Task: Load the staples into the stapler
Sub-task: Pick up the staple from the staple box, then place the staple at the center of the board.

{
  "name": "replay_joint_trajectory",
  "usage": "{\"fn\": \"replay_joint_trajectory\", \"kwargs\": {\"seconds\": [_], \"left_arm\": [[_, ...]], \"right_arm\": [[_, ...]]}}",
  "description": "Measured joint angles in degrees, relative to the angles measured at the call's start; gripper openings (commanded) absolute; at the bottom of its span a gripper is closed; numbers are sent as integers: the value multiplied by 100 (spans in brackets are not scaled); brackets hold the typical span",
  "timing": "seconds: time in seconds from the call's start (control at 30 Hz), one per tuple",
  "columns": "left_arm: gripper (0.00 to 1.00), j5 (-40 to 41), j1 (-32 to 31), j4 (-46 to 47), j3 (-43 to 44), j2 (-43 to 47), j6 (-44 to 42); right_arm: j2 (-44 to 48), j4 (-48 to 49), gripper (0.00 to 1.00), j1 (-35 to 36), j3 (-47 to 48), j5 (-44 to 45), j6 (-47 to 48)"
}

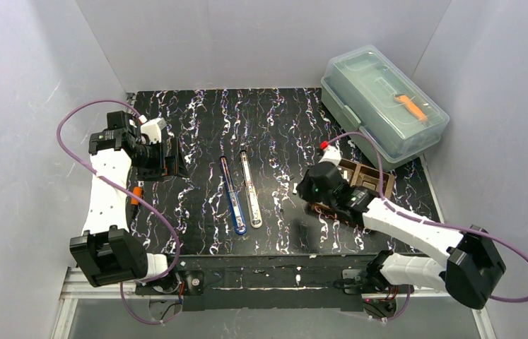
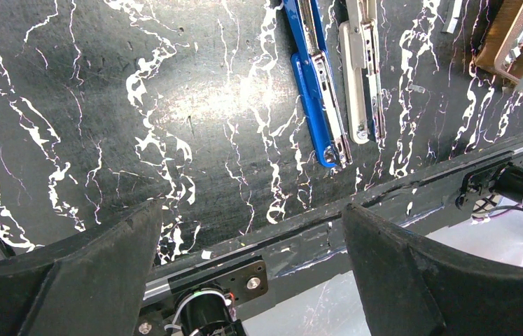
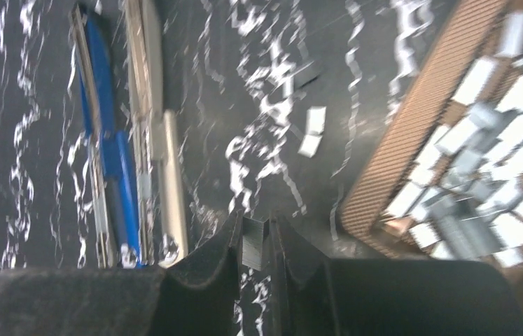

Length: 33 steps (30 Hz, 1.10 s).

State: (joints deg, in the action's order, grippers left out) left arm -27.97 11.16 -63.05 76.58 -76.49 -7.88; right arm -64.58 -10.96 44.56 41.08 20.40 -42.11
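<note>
The right gripper [image 3: 255, 227] pinches a staple strip [image 3: 253, 246] near the brown tray [image 3: 384, 161] — the left gripper [image 2: 251, 213] gapes wide, empty.

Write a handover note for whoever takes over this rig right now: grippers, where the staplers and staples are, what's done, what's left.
Left gripper: open, empty, over the black marbled mat.
Right gripper: shut on one short grey metal staple strip, above the mat beside the tray.
Blue stapler and white stapler: lying opened, side by side, mid-mat.
Other silvery staple strips: in the brown corrugated tray; two more loose strips on the mat.
Done: strip picked. Left: seat it in a stapler, then close.
</note>
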Motion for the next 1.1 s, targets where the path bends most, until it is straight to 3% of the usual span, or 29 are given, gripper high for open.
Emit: {"fn": "replay_joint_trajectory", "kwargs": {"seconds": [0.4,1.1], "left_arm": [[99,-13,0,-4,0,63,2],[99,-37,0,-24,0,63,0]], "right_arm": [[-1384,638,18,1410,-164,44,-278],[-1878,1423,21,1626,-522,-195,-72]]}}
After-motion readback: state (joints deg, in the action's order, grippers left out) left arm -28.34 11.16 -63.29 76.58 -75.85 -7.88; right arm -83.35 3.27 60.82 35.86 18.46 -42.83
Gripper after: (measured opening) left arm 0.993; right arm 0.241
